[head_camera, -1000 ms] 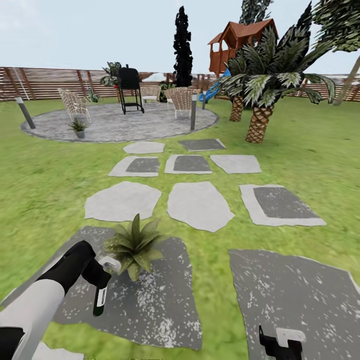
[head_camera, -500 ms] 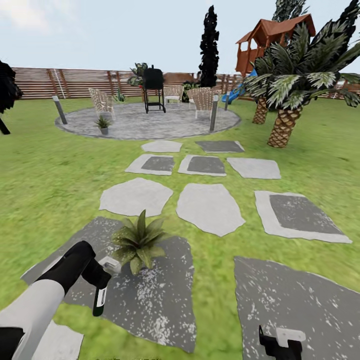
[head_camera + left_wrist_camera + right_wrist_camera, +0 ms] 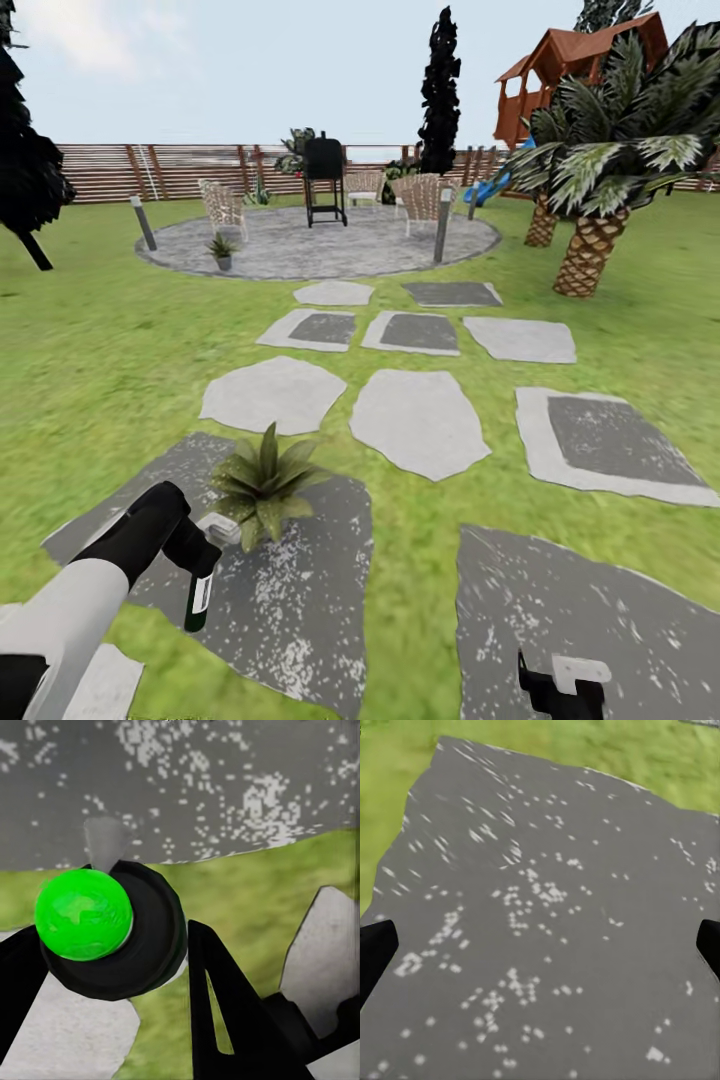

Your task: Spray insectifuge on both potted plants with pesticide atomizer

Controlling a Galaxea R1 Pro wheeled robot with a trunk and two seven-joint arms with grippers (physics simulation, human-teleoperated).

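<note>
A sunny garden seen from the robot's head, looking down over a green lawn (image 3: pixel 90 350) crossed by flat grey stepping stones (image 3: pixel 418 418). At the lower left, the robot's white and black left arm reaches forward, and its left gripper (image 3: pixel 200 560) is clamped around the pesticide atomizer (image 3: pixel 198 598), a small dark bottle hanging top-down over a large dark speckled slab (image 3: pixel 300 600). From the left wrist camera, the atomizer (image 3: pixel 112 930) appears end-on as a round black body with a bright green disc, held between two black fingers (image 3: pixel 225 1012). Just beyond the gripper, on the same slab, stands the near potted plant (image 3: pixel 262 482), a low rosette of pointed green leaves. The far potted plant (image 3: pixel 222 250) sits well apart on the round grey paved patio (image 3: pixel 320 250), near wicker chairs (image 3: pixel 222 206), a black grill (image 3: pixel 324 178) and grey bollard posts (image 3: pixel 442 226). A brown slatted fence (image 3: pixel 190 170) runs behind, with palms (image 3: pixel 600 170) and a red-roofed playhouse (image 3: pixel 580 70) to the right. At the bottom edge, the right gripper (image 3: pixel 560 690) hangs over another speckled slab (image 3: pixel 547 930), its black fingertips (image 3: pixel 375 952) spread wide apart with nothing between them
</note>
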